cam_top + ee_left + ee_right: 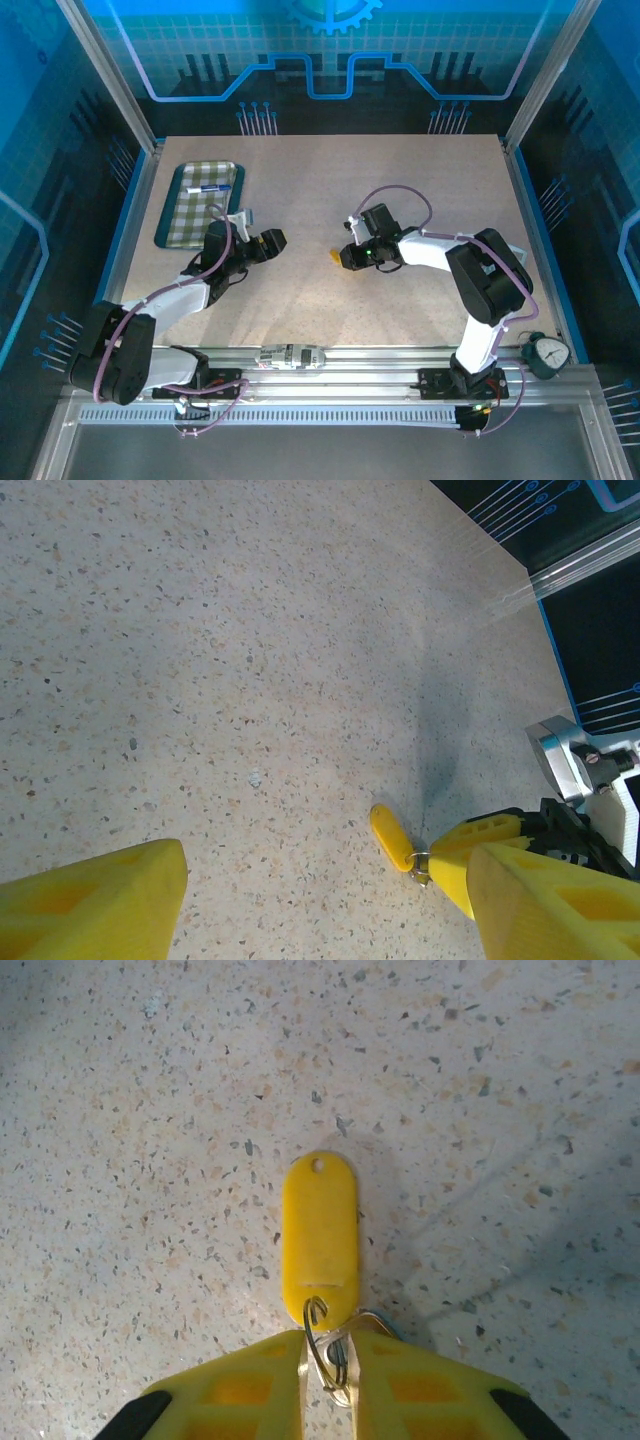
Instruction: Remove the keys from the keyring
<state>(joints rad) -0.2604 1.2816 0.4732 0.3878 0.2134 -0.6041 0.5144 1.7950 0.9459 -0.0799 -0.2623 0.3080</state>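
The yellow keyring tag (320, 1235) lies flat near the middle of the table (420, 180). Its wire ring (316, 1332) is pinched between the nearly closed fingertips of the right gripper (328, 1365), where a dark sliver, seemingly the key (339, 1353), shows. The left gripper (272, 240) hovers wide open and empty, well apart to the left.

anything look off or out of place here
Nothing looks spilled or broken. The yellow tag lies flat on the table, its wire ring pinched between the shut jaws of the right gripper. Only oddity: a small clock sits off the table on the near-right frame.
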